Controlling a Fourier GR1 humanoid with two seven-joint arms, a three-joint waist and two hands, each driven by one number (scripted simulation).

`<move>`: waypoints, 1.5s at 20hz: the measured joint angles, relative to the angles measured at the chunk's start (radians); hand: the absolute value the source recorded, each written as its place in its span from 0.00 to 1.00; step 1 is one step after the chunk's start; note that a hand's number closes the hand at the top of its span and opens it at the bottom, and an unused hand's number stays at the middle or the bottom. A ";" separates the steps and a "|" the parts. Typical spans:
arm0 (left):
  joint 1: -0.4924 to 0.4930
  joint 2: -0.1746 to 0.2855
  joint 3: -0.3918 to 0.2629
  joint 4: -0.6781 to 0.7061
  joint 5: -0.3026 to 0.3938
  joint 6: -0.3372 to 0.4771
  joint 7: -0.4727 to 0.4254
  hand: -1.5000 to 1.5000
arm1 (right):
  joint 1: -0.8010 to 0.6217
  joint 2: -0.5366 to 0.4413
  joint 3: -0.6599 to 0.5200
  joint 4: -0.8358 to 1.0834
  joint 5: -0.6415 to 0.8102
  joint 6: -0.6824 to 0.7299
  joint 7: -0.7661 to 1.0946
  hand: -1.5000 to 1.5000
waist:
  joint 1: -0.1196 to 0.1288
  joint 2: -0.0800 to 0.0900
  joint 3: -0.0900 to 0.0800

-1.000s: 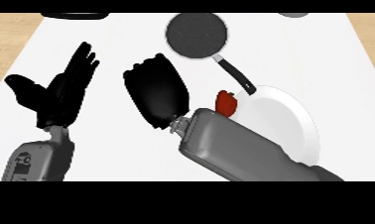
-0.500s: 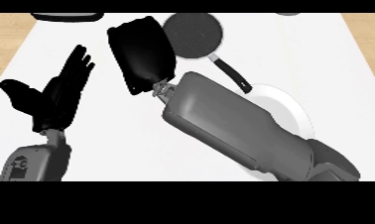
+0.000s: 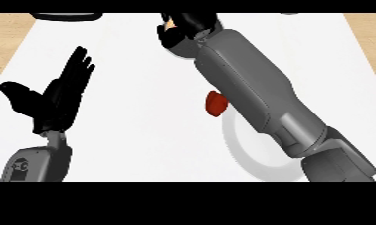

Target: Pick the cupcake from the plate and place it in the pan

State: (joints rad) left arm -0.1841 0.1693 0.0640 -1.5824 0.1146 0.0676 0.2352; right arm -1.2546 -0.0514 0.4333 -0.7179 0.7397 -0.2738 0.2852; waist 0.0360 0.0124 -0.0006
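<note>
My right hand (image 3: 192, 29) is at the top centre of the head view, fingers curled round a small tan thing, the cupcake (image 3: 172, 23), of which only a patch shows. The hand and the grey forearm cover the spot where the pan stood, so most of the pan is hidden. The white plate (image 3: 248, 160) lies at the lower right, half under the forearm. At the left, my left hand (image 3: 55, 100) rests open with its fingers up.
A small red object (image 3: 215, 103) sits by the plate's upper left rim, next to the forearm. A dark rimmed object (image 3: 66, 16) is cut off at the top left. Wooden counter shows in both top corners.
My right arm has swung up and away from the plate, over the pan, with its fingers still curled. The red object stays by the plate. The left hand has hardly moved.
</note>
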 measured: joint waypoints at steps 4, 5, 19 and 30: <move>-0.004 -0.014 -0.015 -0.004 -0.013 0.008 -0.005 0.50 | -0.008 -0.010 -0.071 0.158 -0.020 -0.082 -0.138 1.00 | 0.010 0.005 0.000; -0.008 -0.017 -0.019 -0.004 -0.014 0.008 -0.001 0.50 | -0.013 -0.020 -0.088 0.194 -0.027 -0.092 -0.173 1.00 | 0.013 0.007 0.000; -0.067 -0.025 -0.043 0.000 -0.024 0.000 0.016 0.50 | -0.032 -0.032 -0.196 0.516 -0.063 -0.176 -0.476 1.00 | 0.071 0.033 0.001; -0.080 -0.023 -0.044 -0.005 -0.018 -0.013 0.017 0.50 | -0.006 -0.054 -0.288 0.640 -0.139 -0.070 -0.478 0.00 | 0.087 0.042 0.002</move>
State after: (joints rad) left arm -0.2642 0.1463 0.0197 -1.5876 0.0970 0.0549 0.2519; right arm -1.2610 -0.1059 0.1452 -0.0782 0.6006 -0.3436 -0.1932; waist 0.1230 0.0549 0.0018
